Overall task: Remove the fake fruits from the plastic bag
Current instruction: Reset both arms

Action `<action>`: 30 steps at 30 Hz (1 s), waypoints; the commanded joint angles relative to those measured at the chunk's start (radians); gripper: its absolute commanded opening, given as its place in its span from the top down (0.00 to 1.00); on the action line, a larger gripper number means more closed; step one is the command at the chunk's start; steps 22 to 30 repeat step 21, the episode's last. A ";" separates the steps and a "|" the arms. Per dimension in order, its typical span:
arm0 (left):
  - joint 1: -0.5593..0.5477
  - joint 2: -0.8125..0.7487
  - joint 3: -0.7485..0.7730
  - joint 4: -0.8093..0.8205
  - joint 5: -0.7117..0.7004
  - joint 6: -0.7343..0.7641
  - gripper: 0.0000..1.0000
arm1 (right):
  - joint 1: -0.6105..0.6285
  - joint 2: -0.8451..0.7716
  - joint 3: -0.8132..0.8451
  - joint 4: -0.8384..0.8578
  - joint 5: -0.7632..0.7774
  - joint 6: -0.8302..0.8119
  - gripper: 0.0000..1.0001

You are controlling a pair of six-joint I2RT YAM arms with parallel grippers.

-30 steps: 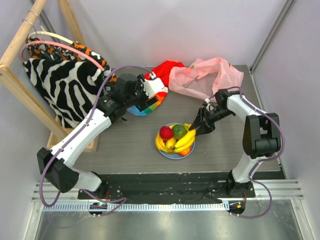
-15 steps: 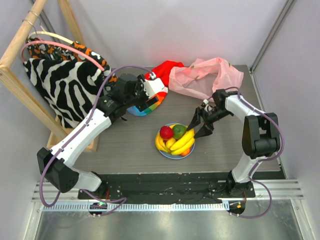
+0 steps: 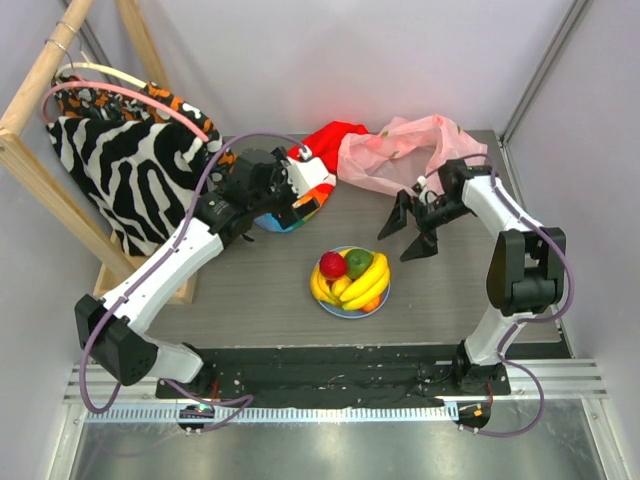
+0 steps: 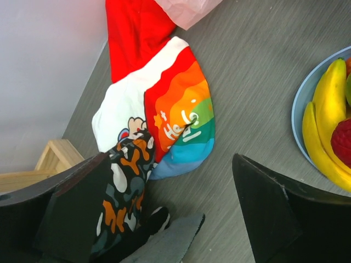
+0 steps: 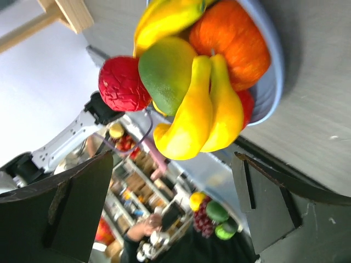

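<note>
Right gripper (image 3: 393,246) is spread wide with nothing between the fingers, hanging over bare table (image 3: 250,290) between the plastic bag (image 3: 400,160) and the plate (image 3: 333,306), touching neither. Left gripper (image 4: 170,164) is also spread and empty, over the rainbow cloth (image 4: 184,118); can't tell if the fingers touch the cloth. Fake fruits (image 3: 350,280) are piled on the plate near table centre, well apart from the bag: banana bunch (image 3: 368,277), red fruit (image 3: 331,265), green fruit (image 3: 358,263), and orange fruit (image 3: 370,301) mostly buried under the bananas. Right wrist view shows another red patch low in the pile beside the orange one; can't make out what it is. Left wrist view cuts the plate off at the right edge. Bag lies crumpled at the far right corner, one end overlapping the red cloth (image 3: 335,135). It is translucent but too creased to read any contents, and the handle loops are hard to pick out. Zebra-print fabric (image 3: 110,170) hangs on the wooden frame (image 3: 25,110) at left, partly hidden by the left arm.
</note>
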 commanded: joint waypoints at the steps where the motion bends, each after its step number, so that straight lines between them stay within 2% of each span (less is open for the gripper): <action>1: 0.006 -0.016 -0.004 0.058 -0.004 -0.047 0.00 | -0.100 0.012 0.126 -0.045 0.113 -0.067 0.00; 3: 0.006 -0.035 -0.021 0.066 -0.007 -0.062 0.00 | -0.181 0.029 0.213 -0.010 0.168 -0.073 0.00; 6: 0.010 -0.068 -0.050 0.096 -0.059 -0.108 0.00 | -0.259 0.055 0.355 0.058 0.340 -0.111 0.00; 7: 0.015 -0.076 -0.064 0.103 -0.069 -0.137 0.00 | -0.267 0.057 0.384 0.103 0.491 -0.112 0.00; 11: 0.041 -0.107 -0.093 0.107 -0.052 -0.292 0.00 | -0.269 0.060 0.472 0.194 0.800 -0.108 0.00; 12: 0.044 -0.119 -0.101 0.115 -0.053 -0.355 0.00 | -0.269 0.055 0.463 0.211 0.825 -0.116 0.00; 15: 0.044 -0.124 -0.110 0.103 -0.023 -0.380 0.00 | -0.269 0.015 0.405 0.252 0.838 -0.122 0.00; 21: 0.043 -0.110 -0.102 0.133 -0.032 -0.389 0.00 | -0.267 -0.083 0.227 0.288 0.744 -0.177 0.00; 30: 0.043 -0.110 -0.102 0.133 -0.032 -0.389 0.00 | -0.267 -0.083 0.227 0.288 0.744 -0.177 0.00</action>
